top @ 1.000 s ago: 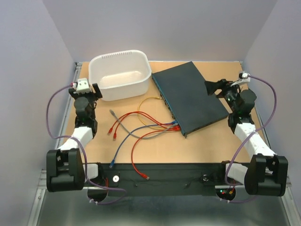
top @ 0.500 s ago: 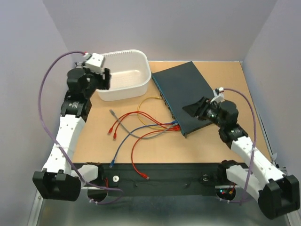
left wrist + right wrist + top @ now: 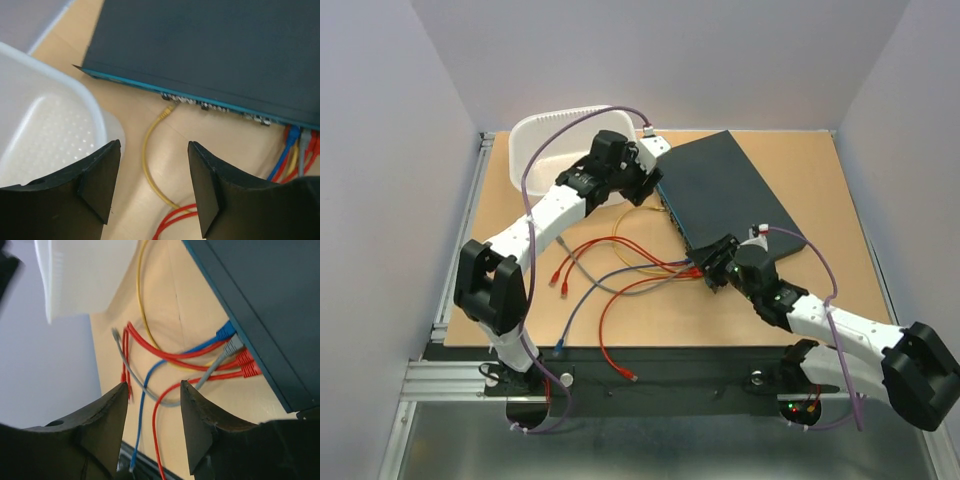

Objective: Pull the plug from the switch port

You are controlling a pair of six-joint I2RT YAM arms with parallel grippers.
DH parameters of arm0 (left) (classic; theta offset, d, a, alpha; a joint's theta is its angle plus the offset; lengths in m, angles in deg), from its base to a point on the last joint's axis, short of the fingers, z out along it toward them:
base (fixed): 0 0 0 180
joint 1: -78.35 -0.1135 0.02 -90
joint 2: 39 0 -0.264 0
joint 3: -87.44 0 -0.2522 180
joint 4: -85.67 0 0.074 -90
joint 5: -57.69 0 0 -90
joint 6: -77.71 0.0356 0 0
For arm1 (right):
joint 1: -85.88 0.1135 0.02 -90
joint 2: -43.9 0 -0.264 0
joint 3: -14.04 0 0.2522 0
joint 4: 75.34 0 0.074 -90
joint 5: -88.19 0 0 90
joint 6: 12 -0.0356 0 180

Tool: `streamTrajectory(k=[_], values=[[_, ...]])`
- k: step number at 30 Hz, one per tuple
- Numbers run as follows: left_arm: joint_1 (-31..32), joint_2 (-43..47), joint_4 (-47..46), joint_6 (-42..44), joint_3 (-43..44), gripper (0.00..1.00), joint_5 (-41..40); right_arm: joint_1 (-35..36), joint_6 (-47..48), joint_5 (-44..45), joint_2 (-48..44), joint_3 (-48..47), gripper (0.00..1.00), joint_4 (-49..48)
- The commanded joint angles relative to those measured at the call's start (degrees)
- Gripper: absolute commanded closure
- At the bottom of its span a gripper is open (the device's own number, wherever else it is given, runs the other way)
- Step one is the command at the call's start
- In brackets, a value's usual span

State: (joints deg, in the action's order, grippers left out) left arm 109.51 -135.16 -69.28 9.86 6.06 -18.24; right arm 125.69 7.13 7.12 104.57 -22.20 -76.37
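The dark blue-grey switch [image 3: 725, 195] lies at the back right of the table, its port edge facing left and near. A yellow plug [image 3: 167, 111] sits at a port near the far end of that edge [image 3: 200, 101]. Blue [image 3: 225, 331], grey [image 3: 233, 346] and red [image 3: 248, 364] plugs sit in ports near the near corner. My left gripper [image 3: 648, 188] is open and empty above the yellow cable [image 3: 145, 160], close to the port edge. My right gripper [image 3: 713, 268] is open and empty just off the cluster of plugs, its fingers [image 3: 112, 410] over the loose cables.
A white plastic tub [image 3: 555, 150] stands at the back left, next to my left gripper; it also shows in the left wrist view [image 3: 45, 130]. Red, blue, grey and yellow cables [image 3: 610, 270] sprawl over the table's middle to the front rail [image 3: 650, 365].
Both arms have swung in toward the switch. The left gripper moved from the tub's left side to the port edge. The right gripper moved from over the switch's top to its near corner.
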Motion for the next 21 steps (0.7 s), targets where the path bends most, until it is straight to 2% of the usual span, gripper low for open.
streamTrajectory(k=[1,4,8,10,11,16,18,21], values=[[1.79,5.36,0.75,4.38,-2.85,0.37,8.86,-0.26,1.06,10.49,-2.83,-3.00,0.45,1.95],[5.92,9.05,1.37,5.97,-8.38,0.42,12.20,-4.64,6.88,7.52,-1.78,-5.64,0.42,6.60],[12.16,12.48,0.58,5.97,-16.63,0.43,15.20,-13.87,9.25,-1.27,-1.07,-4.60,0.42,7.23],[15.94,13.63,-2.23,6.32,-21.13,0.43,13.89,-16.78,10.58,-3.56,-2.65,-4.24,0.42,7.66],[17.08,13.63,-3.19,6.67,-22.01,0.43,10.23,-17.22,10.49,-4.44,-3.27,-3.63,0.42,7.75],[18.24,10.56,-7.05,5.19,-18.86,0.41,1.07,-16.44,0.85,-12.44,-8.53,3.04,0.51,7.06],[17.80,7.93,-11.00,4.22,-16.23,0.41,-2.98,-14.34,-2.24,-10.70,-10.56,6.46,0.52,6.96],[15.78,1.62,-14.97,1.06,-10.17,0.41,-4.92,-7.49,-8.66,-4.20,-13.46,8.15,0.52,6.18]])
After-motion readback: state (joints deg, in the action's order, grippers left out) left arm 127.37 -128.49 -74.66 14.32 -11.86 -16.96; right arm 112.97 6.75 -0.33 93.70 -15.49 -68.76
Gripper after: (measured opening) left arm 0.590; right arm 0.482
